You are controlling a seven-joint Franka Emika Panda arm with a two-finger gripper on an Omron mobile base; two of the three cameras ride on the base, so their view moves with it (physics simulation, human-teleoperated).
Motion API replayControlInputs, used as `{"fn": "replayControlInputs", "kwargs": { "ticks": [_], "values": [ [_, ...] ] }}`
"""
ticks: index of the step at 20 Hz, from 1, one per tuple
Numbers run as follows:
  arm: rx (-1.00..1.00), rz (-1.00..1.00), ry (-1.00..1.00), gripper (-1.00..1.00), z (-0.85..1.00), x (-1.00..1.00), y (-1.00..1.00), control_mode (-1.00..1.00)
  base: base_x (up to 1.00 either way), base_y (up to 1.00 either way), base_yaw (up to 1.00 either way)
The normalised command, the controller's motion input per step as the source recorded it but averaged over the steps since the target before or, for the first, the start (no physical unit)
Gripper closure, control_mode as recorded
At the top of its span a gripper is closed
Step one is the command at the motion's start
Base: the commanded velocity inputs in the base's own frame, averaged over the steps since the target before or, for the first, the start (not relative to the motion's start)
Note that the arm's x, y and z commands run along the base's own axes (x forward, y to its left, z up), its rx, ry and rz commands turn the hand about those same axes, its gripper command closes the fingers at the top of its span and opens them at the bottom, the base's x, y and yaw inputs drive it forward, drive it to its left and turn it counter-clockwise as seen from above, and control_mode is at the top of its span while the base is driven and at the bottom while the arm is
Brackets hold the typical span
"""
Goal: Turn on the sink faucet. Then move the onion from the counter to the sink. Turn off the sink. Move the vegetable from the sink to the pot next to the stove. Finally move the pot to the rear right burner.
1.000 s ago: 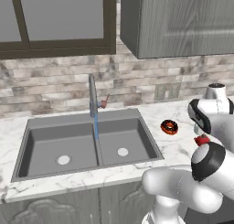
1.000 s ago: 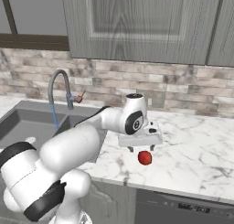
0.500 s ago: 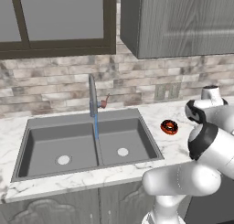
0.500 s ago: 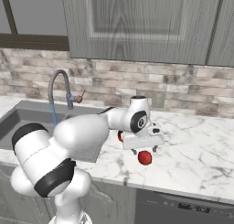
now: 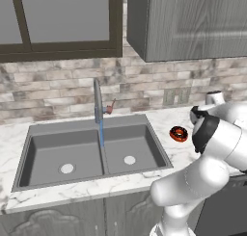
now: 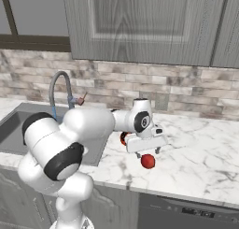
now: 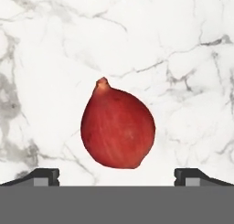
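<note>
The onion [image 7: 118, 129], a red bulb with a pointed tip, lies on the white marble counter [image 7: 183, 58]. My gripper [image 7: 118, 177] hangs open just above it, one fingertip on each side, touching nothing. From the right base view the gripper [image 6: 148, 151] points down over the onion [image 6: 148, 161] near the counter's [image 6: 200, 162] front edge. Water runs in a thin blue stream from the sink faucet [image 5: 98, 101] into the sink [image 5: 48, 143]. The faucet [image 6: 59, 88] has a small reddish lever [image 6: 80, 100] at its base. The pot and the rear right burner are out of view.
A red-orange ring-shaped thing with a dark centre [image 5: 178, 133] lies on the counter right of the sink, partly behind my arm [image 6: 123, 138]. A brick wall and grey cabinets stand behind. A dark appliance front [image 6: 186, 214] sits under the counter.
The hand has come down a little over the onion while the arm's elbow swung round. The jaws have stayed open and the onion has not moved.
</note>
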Motion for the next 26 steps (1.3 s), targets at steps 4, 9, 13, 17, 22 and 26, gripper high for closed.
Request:
{"fn": "replayControlInputs", "kwargs": {
  "ticks": [4, 9, 13, 17, 22, 26],
  "values": [
    [0.0, 0.11, 0.04, -1.0, -0.16, 0.06, 0.0, -1.0, 0.0, 0.0, 0.0],
    [0.0, 0.08, 0.01, -1.0, -0.09, 0.0, 0.0, -1.0, 0.0, 0.0, 0.0],
    [0.0, 0.05, 0.0, -1.0, -0.08, 0.0, 0.0, -1.0, 0.0, 0.0, 0.0],
    [0.0, 0.04, 0.0, -1.0, -0.07, -0.02, 0.0, -1.0, 0.0, 0.0, 0.0],
    [0.0, 0.04, 0.0, -1.0, -0.08, -0.05, 0.0, -1.0, 0.0, 0.0, 0.0],
    [0.0, 0.02, 0.0, -1.0, -0.08, -0.1, 0.0, -1.0, 0.0, 0.0, 0.0]
  ]
}}
